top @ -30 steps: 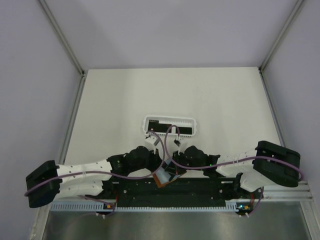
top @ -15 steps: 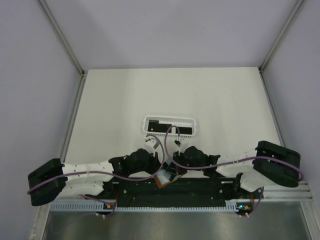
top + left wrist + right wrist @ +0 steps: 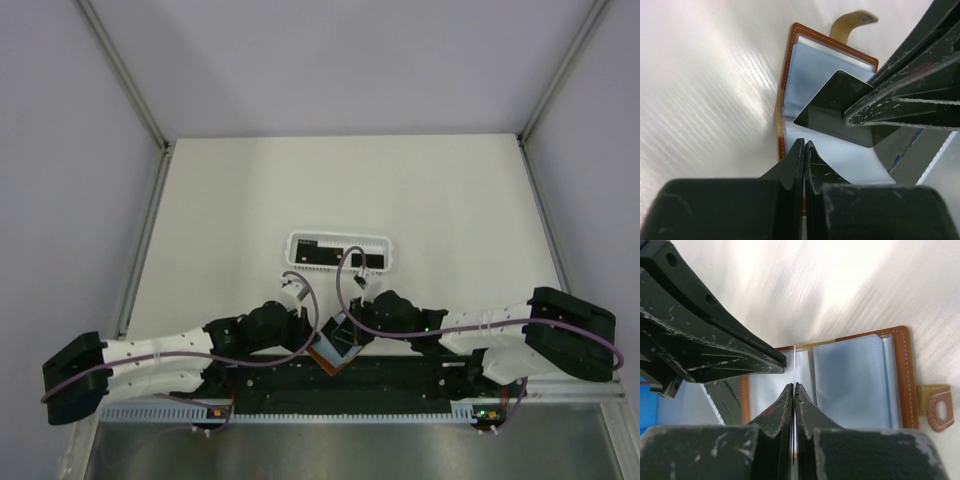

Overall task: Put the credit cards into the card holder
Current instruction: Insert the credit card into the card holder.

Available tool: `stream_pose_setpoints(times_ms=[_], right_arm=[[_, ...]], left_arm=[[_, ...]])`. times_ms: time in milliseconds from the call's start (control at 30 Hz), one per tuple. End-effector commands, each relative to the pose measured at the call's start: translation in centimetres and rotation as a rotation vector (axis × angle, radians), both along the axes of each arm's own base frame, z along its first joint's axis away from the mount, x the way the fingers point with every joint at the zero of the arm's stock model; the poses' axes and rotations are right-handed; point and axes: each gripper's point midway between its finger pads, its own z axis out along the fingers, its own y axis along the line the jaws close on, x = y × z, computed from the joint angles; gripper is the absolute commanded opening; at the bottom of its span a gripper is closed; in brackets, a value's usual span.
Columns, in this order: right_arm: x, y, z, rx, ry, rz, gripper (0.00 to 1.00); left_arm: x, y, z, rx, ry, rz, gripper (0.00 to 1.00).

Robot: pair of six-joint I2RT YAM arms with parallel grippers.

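White tabletop [image 3: 250, 190] inside pale grey walls, arm bases along the near edge. Brown leather folding card holder [image 3: 812, 65] lies open at near centre, between both wrists; from above it is mostly covered by them, only a brown corner and some blue showing. Bluish clear pockets face up, tan clasp tab [image 3: 938, 407] sticks out past one edge. Right gripper [image 3: 794, 387] is pinching a thin black rectangular credit card [image 3: 832, 107], tilted over the pockets; its own camera sees the card edge-on as a thin line, and the lower edge is cut off by the fingers. Left gripper [image 3: 804, 150] has fingers pressed together, tips at the holder's edge; can't tell if a pocket leaf is caught between them. Farther out at centre, a white slotted plastic basket [image 3: 340, 239] holds more black cards [image 3: 365, 260], count unclear, partly behind cables.
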Motion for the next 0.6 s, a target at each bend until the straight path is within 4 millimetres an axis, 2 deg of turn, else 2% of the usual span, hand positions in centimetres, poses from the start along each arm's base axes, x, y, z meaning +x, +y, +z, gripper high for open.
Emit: stream_pose_setpoints(times_ms=[0,33,367,567], right_arm=[[0.4,1.0,1.2,0.034,-0.03,0.004,0.0],[0.4,1.0,1.0,0.034,-0.026,0.004,0.0],[0.3,1.0,-1.0,-0.045,-0.005,0.014,0.0],[1.2,-0.2,-2.6,-0.162,-0.007,-0.035,0.0]], left_arm=[[-0.3,0.8,0.4,-0.014,0.002,0.018,0.0],[-0.6,1.3,0.0,0.01,0.015,0.021,0.0],[-0.4,1.5,1.3,-0.02,0.004,0.042,0.0],[0.4,1.5,3.6,-0.026,-0.035,0.063,0.0]])
